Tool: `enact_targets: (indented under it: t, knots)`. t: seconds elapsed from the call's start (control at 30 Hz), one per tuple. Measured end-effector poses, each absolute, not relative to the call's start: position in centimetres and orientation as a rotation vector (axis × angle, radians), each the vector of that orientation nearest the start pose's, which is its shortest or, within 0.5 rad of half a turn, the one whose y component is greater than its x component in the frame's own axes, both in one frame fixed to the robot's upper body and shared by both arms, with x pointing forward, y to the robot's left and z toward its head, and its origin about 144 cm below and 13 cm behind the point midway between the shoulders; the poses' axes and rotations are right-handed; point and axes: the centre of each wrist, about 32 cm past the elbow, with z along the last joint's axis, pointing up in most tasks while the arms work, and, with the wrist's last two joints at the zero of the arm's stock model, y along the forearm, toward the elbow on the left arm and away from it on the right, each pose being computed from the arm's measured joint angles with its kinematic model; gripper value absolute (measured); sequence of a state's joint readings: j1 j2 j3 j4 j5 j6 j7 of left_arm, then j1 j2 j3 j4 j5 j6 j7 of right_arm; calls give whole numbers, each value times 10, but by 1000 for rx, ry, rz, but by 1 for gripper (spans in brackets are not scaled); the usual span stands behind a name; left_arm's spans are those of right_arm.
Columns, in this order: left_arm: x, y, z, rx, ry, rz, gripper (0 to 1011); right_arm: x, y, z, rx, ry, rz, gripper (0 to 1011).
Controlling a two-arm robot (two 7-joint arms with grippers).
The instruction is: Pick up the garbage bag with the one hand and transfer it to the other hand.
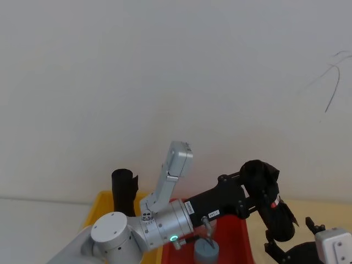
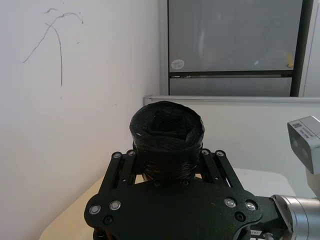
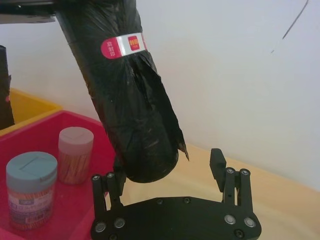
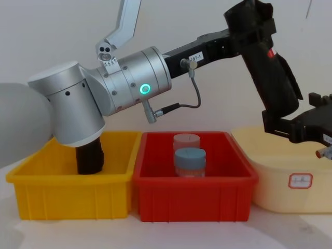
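- The left gripper [image 4: 243,32], the one with the green ring on its wrist, is clamped on the upper part of the garbage bag [image 4: 272,78]. In the left wrist view the fingers [image 2: 122,165] are pressed to both sides of the roll.
- The bag hangs tilted from that grip, with its lower end swung away from the left wrist. The red label [image 3: 122,45] sits just under the grip. Loose torn plastic flaps off one edge lower down.
- The right gripper [image 4: 290,111] is below and off to the right of the left one, with its fingers spread apart. The bag's bottom end sits between them, right by one finger, with a clear gap to the other finger [image 3: 218,162].
- Well below the left gripper is the red bin [image 4: 194,179] with two jars [image 4: 189,154] in it, so there's plenty of air between the bag and the bin rim.
- Under the right gripper is a cream tub [image 4: 290,181], and its rim is close beneath the fingers.
- The yellow bin [image 4: 67,194] with another black roll [image 4: 89,158] sits back under the left arm's elbow, well clear of both grippers.
- A bare white wall [image 1: 165,66] is behind both tools.
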State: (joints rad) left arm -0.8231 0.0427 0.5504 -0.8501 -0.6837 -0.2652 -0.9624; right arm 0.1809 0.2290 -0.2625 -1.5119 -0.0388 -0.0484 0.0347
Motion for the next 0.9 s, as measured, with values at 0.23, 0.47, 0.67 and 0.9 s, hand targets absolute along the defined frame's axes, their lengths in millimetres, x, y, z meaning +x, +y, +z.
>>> enact_targets:
  t: [0.23, 0.47, 0.67, 0.9]
  knots:
    - [648, 124, 1246, -363, -112, 274, 503, 504, -221, 1174, -117, -334, -1263, 1000]
    - [648, 125, 1245, -365, -107, 284, 503, 506, -223, 1172, -124, -373, -1233, 1000]
    - [648, 126, 1244, -369, -107, 294, 503, 508, -224, 1171, -132, -421, -1204, 1000]
    - [648, 126, 1243, -376, -111, 305, 503, 509, -224, 1169, -137, -466, -1176, 1000]
